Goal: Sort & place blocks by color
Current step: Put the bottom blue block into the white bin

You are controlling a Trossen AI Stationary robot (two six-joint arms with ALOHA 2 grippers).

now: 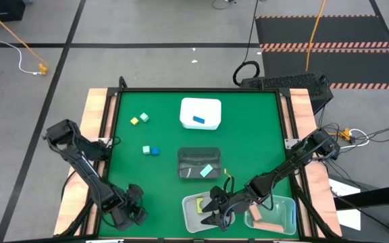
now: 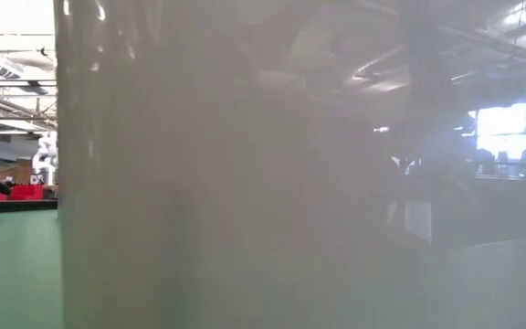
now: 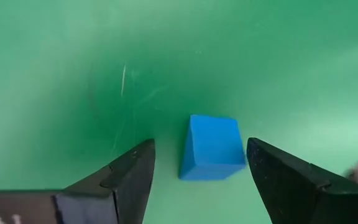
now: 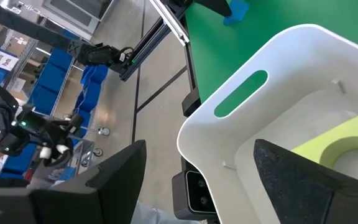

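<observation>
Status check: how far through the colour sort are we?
Done: a blue block in the white tub, a mint block in the dark tub, a yellow block in the pale grey tub and salmon bars in the clear tub.
In hand: the left pincer is open around a blue cube on the mat; the right pincer is open over the yellow's tub.
Left: four loose blocks up the mat.

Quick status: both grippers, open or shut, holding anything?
Left gripper: open, blue block on the mat between its fingers, not gripped.
Right gripper: open, empty, at the rim of the yellow block's tub.
</observation>
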